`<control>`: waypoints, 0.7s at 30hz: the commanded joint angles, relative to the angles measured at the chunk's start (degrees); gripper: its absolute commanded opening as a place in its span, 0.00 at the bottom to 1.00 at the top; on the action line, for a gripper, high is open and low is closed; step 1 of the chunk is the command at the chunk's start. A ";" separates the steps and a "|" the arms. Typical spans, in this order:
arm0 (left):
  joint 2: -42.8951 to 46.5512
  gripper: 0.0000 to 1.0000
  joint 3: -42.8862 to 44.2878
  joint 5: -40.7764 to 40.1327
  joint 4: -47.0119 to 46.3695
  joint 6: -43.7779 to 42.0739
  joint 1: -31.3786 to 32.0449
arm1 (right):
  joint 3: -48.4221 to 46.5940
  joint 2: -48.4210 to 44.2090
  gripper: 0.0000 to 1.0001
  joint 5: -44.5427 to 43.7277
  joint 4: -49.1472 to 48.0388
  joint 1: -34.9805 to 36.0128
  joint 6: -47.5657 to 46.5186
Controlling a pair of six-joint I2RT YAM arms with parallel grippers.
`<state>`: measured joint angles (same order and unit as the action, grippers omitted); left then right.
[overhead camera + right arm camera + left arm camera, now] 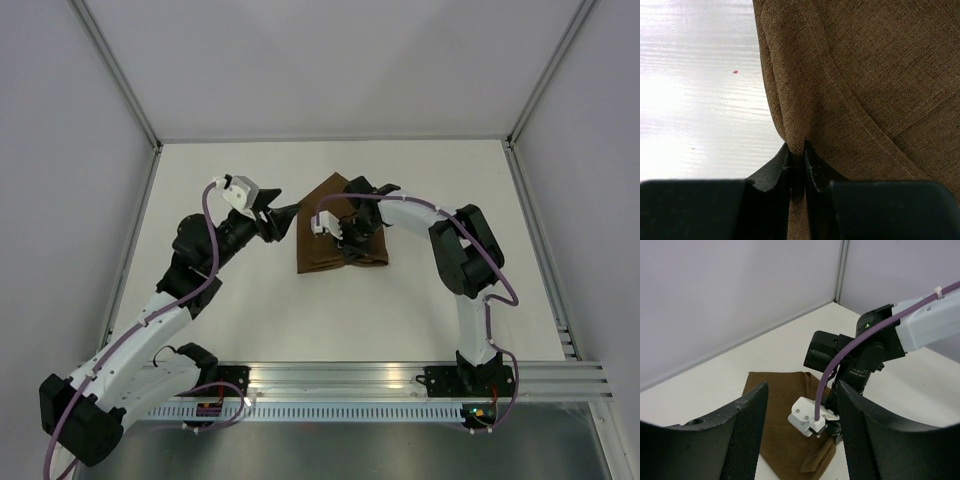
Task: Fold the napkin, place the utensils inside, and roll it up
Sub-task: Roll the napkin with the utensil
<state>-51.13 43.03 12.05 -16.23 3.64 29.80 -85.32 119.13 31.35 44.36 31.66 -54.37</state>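
- While the top view hides the pinch, the right wrist view shows the right gripper clenched on an edge fold of the napkin.
- Napkin lies mid-table; left gripper stands released, near its left edge.

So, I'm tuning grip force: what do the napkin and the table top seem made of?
The napkin: woven cloth, matte brown; coarse weave shows and it puckers where the right fingers pinch it. The table top: smooth white, slightly glossy with faint streaks; perhaps laminate or painted board, cannot tell which.
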 commanded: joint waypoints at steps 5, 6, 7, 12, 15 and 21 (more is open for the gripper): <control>-0.45 0.63 -3.04 2.89 -10.67 -17.42 5.33 | 0.86 5.06 0.18 -0.07 9.69 -2.39 -3.02; -1.07 0.63 -2.51 1.41 -7.79 -19.09 6.66 | 0.68 5.32 0.18 0.28 9.96 -2.57 -3.20; -2.73 0.63 -1.81 0.61 -6.20 -20.67 7.98 | 0.24 6.02 0.18 0.37 10.48 -2.83 -3.37; -4.94 0.63 -1.80 -6.50 -1.62 -26.57 14.93 | -0.99 7.61 0.18 1.08 12.06 -3.62 -3.81; -7.22 0.63 -1.37 -10.89 2.77 -29.21 18.44 | -2.39 8.74 0.18 1.52 13.03 -4.06 -3.99; -13.54 0.63 -1.80 -14.69 6.65 -31.24 22.23 | -5.38 10.76 0.18 2.57 16.02 -5.20 -4.69</control>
<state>-62.37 40.29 1.15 -11.55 -23.35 50.94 -91.61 124.55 38.72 54.89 27.40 -56.01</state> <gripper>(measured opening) 0.633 0.185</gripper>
